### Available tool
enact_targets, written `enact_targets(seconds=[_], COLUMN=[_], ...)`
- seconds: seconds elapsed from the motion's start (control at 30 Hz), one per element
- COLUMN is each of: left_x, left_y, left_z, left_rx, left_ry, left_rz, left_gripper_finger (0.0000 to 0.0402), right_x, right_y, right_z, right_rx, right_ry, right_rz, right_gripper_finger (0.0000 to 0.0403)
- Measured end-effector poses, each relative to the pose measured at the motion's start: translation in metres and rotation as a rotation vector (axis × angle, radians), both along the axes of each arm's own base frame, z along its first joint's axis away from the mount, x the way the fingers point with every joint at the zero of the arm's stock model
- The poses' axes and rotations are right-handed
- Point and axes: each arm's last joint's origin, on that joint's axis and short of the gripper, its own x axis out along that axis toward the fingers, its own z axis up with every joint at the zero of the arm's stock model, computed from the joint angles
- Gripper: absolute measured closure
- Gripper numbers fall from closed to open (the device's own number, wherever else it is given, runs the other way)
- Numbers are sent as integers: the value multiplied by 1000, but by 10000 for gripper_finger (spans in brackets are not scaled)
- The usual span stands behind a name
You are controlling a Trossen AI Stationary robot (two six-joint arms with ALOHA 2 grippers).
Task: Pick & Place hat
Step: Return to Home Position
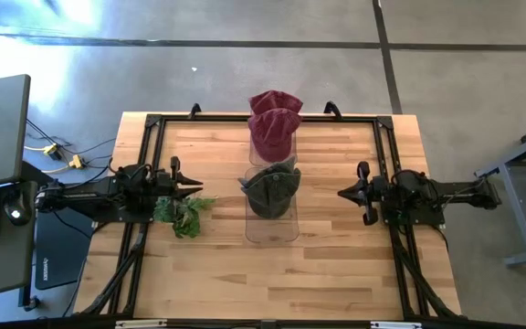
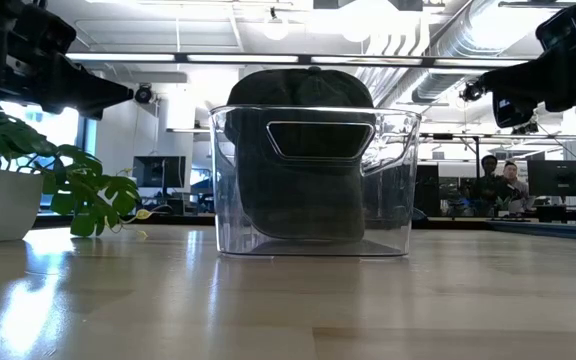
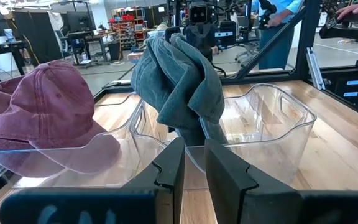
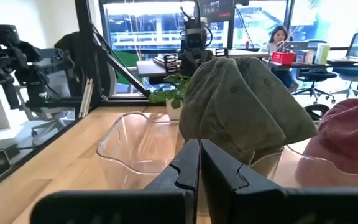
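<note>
My left claw (image 3: 194, 152) hangs above the tabletop (image 1: 336, 274) near its left edge, beside the small plant (image 1: 183, 215). Its fingers are drawn in to a narrow slit and grip nothing. My right claw (image 4: 200, 149) hangs near the right edge, fingers all but touching, also with nothing in it. Both point inward at the two clear bins lined up between them. Two red caps sit in the top transparent bin (image 3: 42, 168) at the middle of the far edge, the one opposite the low camera. From above they seem to spill over the rim on the far side, though I cannot be sure. The dark cap (image 1: 272, 190) stands crumpled in the bottom transparent bin (image 2: 393, 190) at the tabletop's centre, its crown poking above the wall. All three caps look like washed cloth, so I judge them light and floppy, with crowns that would fold under a pinch. The brim is the stiffer part and the surest place to clamp. Failing that, I would take a bunched fold at the top of the crown. The bins look slick and light and would likely slide if I nudged them.
</note>
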Motion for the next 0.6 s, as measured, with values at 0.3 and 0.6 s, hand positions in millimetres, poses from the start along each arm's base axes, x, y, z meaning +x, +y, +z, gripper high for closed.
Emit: enact_targets(seconds=[0.3,0.6], left_x=[0,0], left_y=[0,0], left_z=[0,0], left_rx=[0,0], left_ry=[-1,-1], left_rz=[0,0], left_gripper_finger=[342,342], right_x=[1,1], right_y=[0,0], right_z=[-1,-1], right_rx=[-15,-17], right_ry=[12,17], right_rz=[2,1], right_gripper_finger=[391,391])
